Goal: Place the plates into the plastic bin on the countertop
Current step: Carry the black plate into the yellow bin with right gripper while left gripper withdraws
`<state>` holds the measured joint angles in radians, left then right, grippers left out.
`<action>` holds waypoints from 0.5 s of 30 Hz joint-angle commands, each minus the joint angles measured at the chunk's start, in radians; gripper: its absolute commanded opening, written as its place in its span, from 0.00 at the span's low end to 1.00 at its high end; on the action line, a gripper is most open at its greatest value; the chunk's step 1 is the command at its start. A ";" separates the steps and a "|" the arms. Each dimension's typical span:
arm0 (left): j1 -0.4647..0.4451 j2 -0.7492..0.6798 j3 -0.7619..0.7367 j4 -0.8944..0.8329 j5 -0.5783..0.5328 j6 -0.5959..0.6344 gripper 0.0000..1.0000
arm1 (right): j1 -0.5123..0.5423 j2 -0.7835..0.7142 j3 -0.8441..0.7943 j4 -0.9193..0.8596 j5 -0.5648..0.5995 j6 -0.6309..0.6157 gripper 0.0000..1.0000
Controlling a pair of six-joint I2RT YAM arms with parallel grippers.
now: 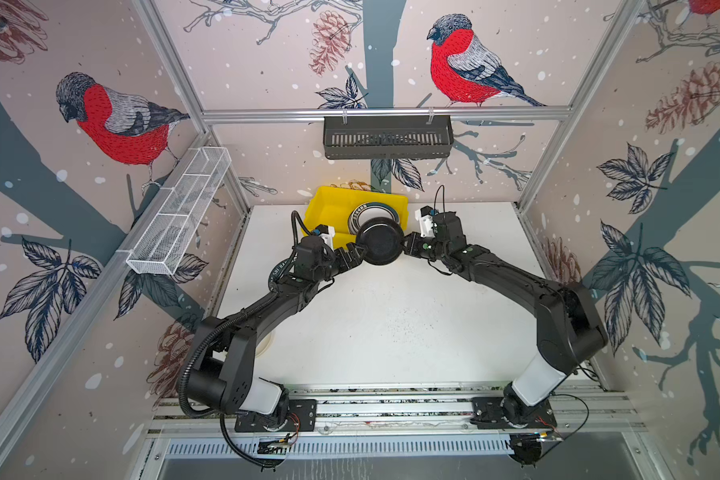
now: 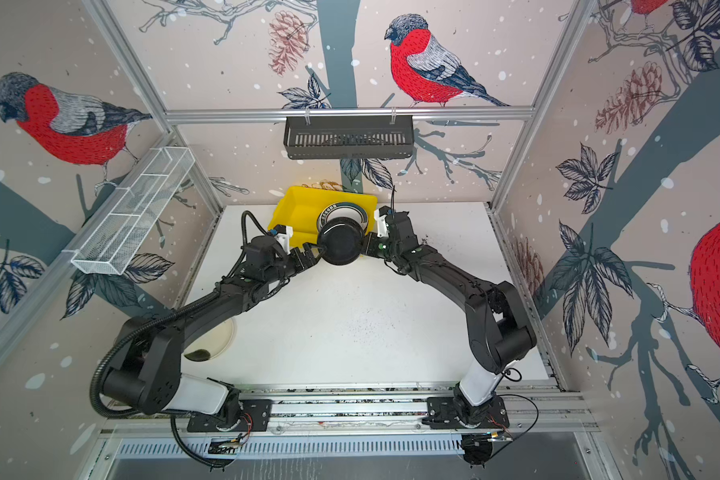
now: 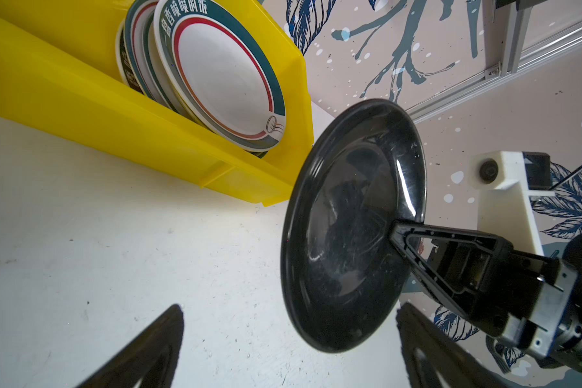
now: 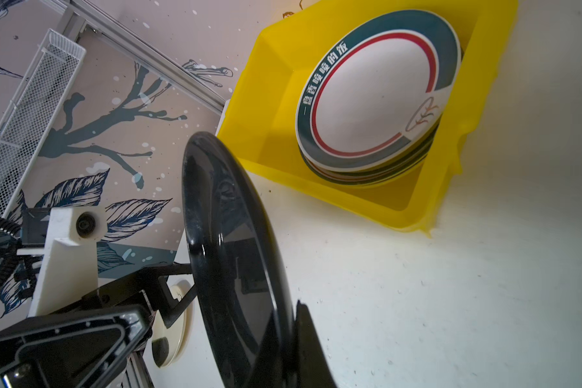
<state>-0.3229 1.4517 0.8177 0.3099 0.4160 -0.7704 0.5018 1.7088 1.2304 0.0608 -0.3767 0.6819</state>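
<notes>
The right gripper (image 1: 406, 246) clamps the rim of the glossy round black plate (image 1: 381, 245). The left gripper (image 1: 355, 254) has its fingers spread apart (just beside the opposite rim). In the yellow plastic bin (image 1: 329, 205), the teal-rimmed white plate (image 4: 377, 90) reads "香喷喷的饭".

The speckled white countertop (image 1: 391, 324) carries the yellow bin (image 1: 329, 205), just beyond the left claw (image 1: 355, 254). A cream plate (image 2: 221, 336) lies well behind that claw.

Top plate (image 4: 373, 97) in yellow bin (image 4: 273, 111), far bench: white characters on dark green rim read "一盘香喷喷的饭".
</notes>
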 commanded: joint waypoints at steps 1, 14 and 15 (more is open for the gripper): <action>0.009 -0.001 -0.004 0.081 0.018 -0.013 0.98 | -0.009 0.040 0.061 0.000 0.038 -0.012 0.00; 0.015 -0.103 -0.024 -0.018 -0.069 0.053 0.98 | -0.075 0.323 0.447 -0.068 0.005 -0.023 0.00; 0.017 -0.116 -0.029 -0.031 -0.090 0.061 0.98 | -0.077 0.348 0.482 -0.083 0.007 -0.021 0.00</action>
<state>-0.3103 1.3586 0.7959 0.3035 0.3874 -0.7502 0.4305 2.0193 1.6566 -0.0036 -0.3538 0.6724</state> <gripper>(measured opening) 0.980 0.085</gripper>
